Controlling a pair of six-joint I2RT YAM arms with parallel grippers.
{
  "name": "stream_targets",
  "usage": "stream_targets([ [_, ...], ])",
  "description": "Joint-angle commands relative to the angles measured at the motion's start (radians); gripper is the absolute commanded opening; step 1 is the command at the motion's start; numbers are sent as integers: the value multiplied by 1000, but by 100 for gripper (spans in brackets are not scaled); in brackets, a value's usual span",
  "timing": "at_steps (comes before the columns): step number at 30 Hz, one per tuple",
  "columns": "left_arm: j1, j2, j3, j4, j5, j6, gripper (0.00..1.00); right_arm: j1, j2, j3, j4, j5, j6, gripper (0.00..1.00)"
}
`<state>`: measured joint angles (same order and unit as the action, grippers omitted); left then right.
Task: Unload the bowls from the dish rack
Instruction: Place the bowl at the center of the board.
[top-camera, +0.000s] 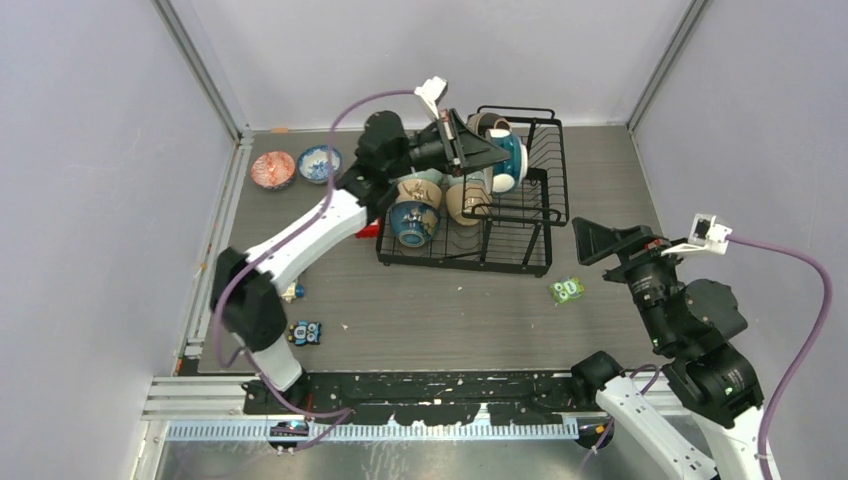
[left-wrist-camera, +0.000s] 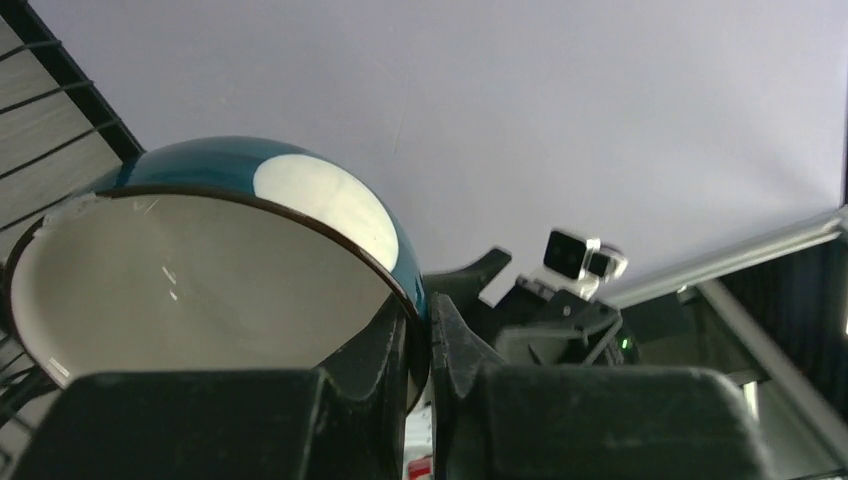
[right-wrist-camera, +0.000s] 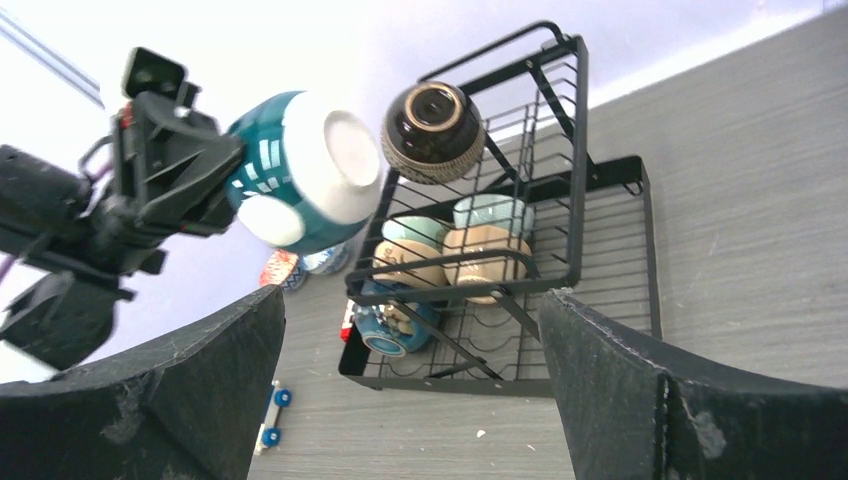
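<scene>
My left gripper (top-camera: 468, 150) is shut on the rim of a dark teal bowl (top-camera: 508, 160) with a cream inside, held tilted above the black wire dish rack (top-camera: 520, 262). In the left wrist view the fingers (left-wrist-camera: 392, 345) pinch that bowl's (left-wrist-camera: 200, 290) rim, one inside and one outside. A brown bowl (top-camera: 487, 123) sits on the rack's far basket. Pale green (top-camera: 425, 181), tan (top-camera: 464, 197) and blue patterned (top-camera: 413, 222) bowls lie in the rack. A red patterned bowl (top-camera: 272, 169) and a blue-and-white one (top-camera: 319, 163) stand on the table at the left. My right gripper (top-camera: 592, 240) hangs open and empty, right of the rack.
A green block (top-camera: 567, 290) lies in front of the rack's right corner. A red block (top-camera: 368, 230) rests against the rack's left side. A small toy car (top-camera: 305, 333) and another small toy (top-camera: 292, 292) sit near the left arm. Walls close in on three sides.
</scene>
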<state>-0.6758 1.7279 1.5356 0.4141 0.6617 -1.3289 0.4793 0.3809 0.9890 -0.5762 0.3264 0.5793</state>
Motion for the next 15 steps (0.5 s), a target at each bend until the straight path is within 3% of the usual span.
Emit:
stream_targets([
  [1,4,-256,46,-275,19,329,0,-3,44,87,38,-57,-49,100],
  [10,-7,-508,99,-881,-151,887,0,-3,172,253,1,-291,-74,100],
  [15,-14,-663,3,-1036,-231,1189,0,24,317,381,-105,-505,-123,100],
])
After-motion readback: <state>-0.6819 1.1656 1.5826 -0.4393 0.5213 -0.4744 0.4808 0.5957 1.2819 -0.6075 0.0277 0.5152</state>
